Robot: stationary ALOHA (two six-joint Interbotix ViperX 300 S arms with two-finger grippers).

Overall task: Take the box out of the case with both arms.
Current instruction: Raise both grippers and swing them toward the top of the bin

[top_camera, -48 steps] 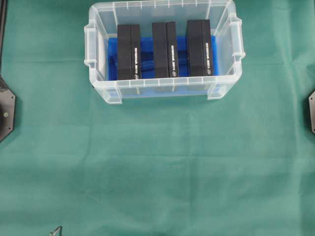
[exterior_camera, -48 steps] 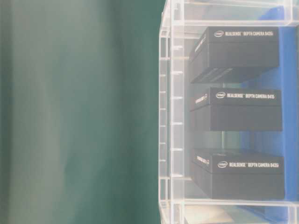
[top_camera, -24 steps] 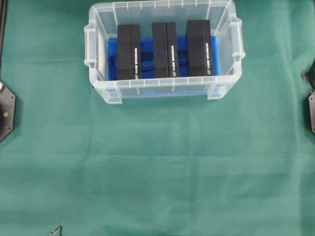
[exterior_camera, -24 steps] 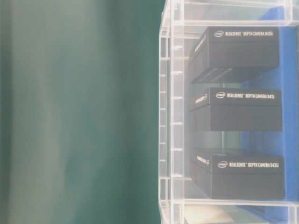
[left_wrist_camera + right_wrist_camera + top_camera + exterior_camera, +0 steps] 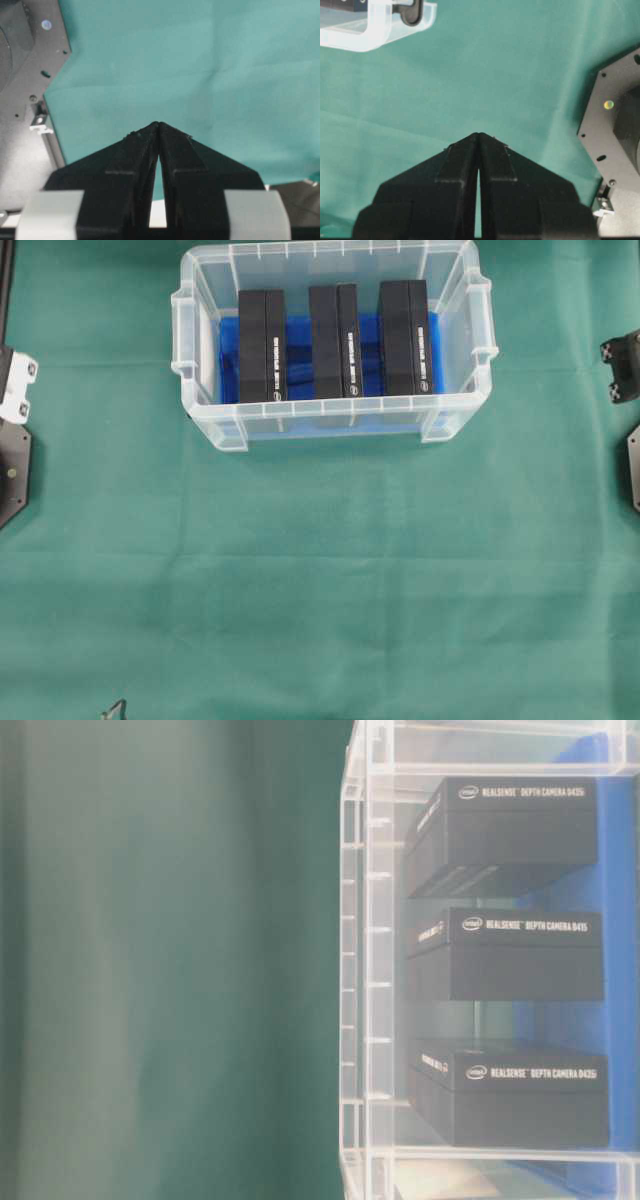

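Observation:
The case (image 5: 330, 408) is a clear plastic bin with a blue lining, at the top middle of the green cloth. Three black boxes stand on edge side by side in it: left (image 5: 262, 345), middle (image 5: 333, 340) and right (image 5: 403, 337). The table-level view shows their printed faces (image 5: 520, 955) through the case wall (image 5: 365, 960). My left gripper (image 5: 158, 124) is shut and empty over bare cloth. My right gripper (image 5: 478, 135) is also shut and empty, with a case handle (image 5: 375, 25) far ahead to its left. Only a tip of each arm shows overhead: left (image 5: 14, 385), right (image 5: 622, 365).
Black arm base plates sit at the left edge (image 5: 12, 470) and right edge (image 5: 633, 465) of the cloth, and appear beside each gripper (image 5: 25, 100) (image 5: 615, 150). A small metal piece (image 5: 115, 708) lies at the bottom edge.
Parts of both arms have come into the overhead view at the left and right edges. The case and the boxes have not moved.

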